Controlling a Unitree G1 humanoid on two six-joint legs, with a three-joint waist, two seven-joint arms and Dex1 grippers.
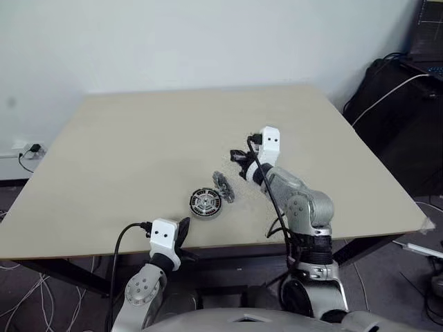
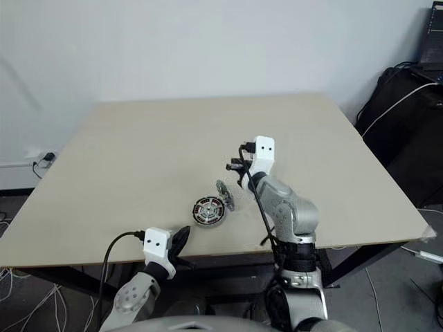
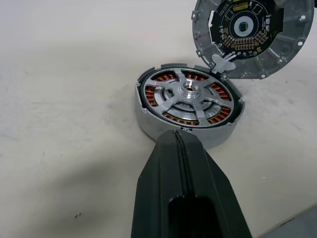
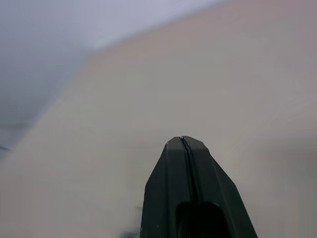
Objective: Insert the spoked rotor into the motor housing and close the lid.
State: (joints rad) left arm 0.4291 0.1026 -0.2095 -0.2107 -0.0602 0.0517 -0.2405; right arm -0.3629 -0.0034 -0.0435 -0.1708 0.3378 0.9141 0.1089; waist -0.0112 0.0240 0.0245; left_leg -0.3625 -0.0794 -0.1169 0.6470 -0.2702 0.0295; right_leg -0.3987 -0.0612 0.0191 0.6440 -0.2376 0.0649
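Note:
The motor housing point(image 3: 148, 116) lies near the table's front edge, its copper windings showing. The spoked rotor point(image 3: 190, 90) sits inside it, silvery hub and spokes facing up. The lid point(image 3: 242, 37) stands tilted open at the housing's far edge, with its dark circuit face showing; from the head camera the lid point(image 1: 223, 186) appears edge-on. My left gripper point(image 3: 177, 135) is shut and empty, just in front of the housing point(image 1: 205, 203) at the table edge. Raised above the table behind and right of the lid, my right gripper point(image 1: 239, 158) is shut with nothing in it.
The beige table point(image 1: 138, 138) spreads wide beyond the parts. Black bags and cables point(image 1: 394, 104) stand off the table's right side. A wall socket with a plug point(image 1: 32, 149) is at far left.

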